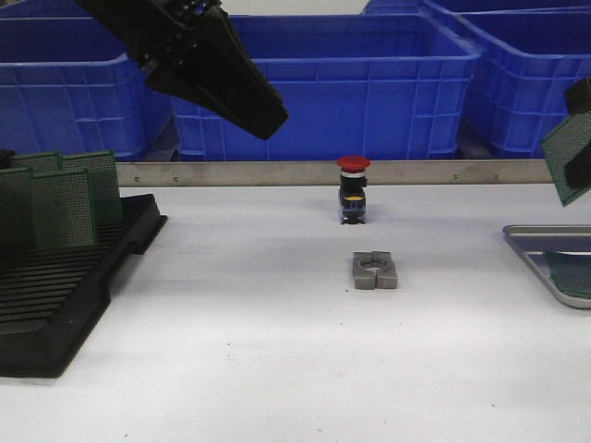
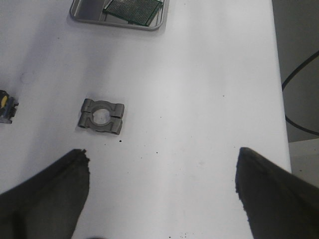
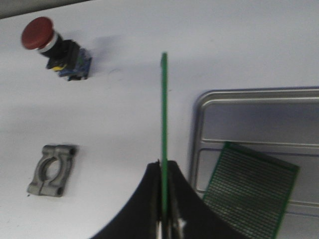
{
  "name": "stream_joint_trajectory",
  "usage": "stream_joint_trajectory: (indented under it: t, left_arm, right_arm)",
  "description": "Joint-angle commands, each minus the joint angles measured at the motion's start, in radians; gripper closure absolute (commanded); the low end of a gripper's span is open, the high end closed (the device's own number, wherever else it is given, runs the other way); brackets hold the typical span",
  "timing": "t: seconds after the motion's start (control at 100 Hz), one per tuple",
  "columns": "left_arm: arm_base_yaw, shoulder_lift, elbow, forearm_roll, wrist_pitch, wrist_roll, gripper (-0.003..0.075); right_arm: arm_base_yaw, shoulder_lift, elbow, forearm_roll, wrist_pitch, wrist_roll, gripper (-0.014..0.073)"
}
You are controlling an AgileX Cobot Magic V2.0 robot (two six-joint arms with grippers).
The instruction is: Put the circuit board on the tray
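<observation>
Right tool [image 3: 162,199] clamped on board [image 3: 163,114], held edge-on above table just beside tray [image 3: 249,107]. Left tool [image 2: 162,194] wide open, empty. Risk: landing on board in tray [image 3: 249,196], or clipping rim if dropped short.

1. A green perforated board [image 3: 163,124] is seen edge-on at the centre of the right wrist view, held upright, clamped at its lower end and raised off the table; at the right edge of the front view it hangs tilted.
2. The grey tray [image 1: 540,251] lies flat at the right edge of the front view.
3. A second board [image 3: 249,191] is seen lying flat in the tray, skewed.
</observation>
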Motion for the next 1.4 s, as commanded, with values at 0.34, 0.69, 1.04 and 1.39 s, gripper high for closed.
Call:
stream_joint_trajectory:
  t: [0.34, 0.69, 1.04, 1.39]
  left_arm:
    - [0.002, -0.048, -0.033, -0.057, 0.016, -0.012, 0.0153]
    - [0.006, -0.048, -0.033, -0.057, 0.041, -0.012, 0.0204]
    - [0.094, -0.057, -0.033, -0.057, 0.150, -0.140, 0.0741]
    - [0.213, -0.157, -0.033, -0.005, 0.064, -0.291, 0.0741]
  right_arm:
    - [-0.054, 0.017, -0.023, 0.027, -0.025, 0.007, 0.0156]
    - [-0.054, 0.006, -0.023, 0.011, 0.005, 0.004, 0.0048]
    - [-0.054, -0.104, -0.024, -0.095, 0.103, -0.021, 0.0651]
    - [-0.016, -0.269, -0.023, -0.103, 0.067, -0.021, 0.0654]
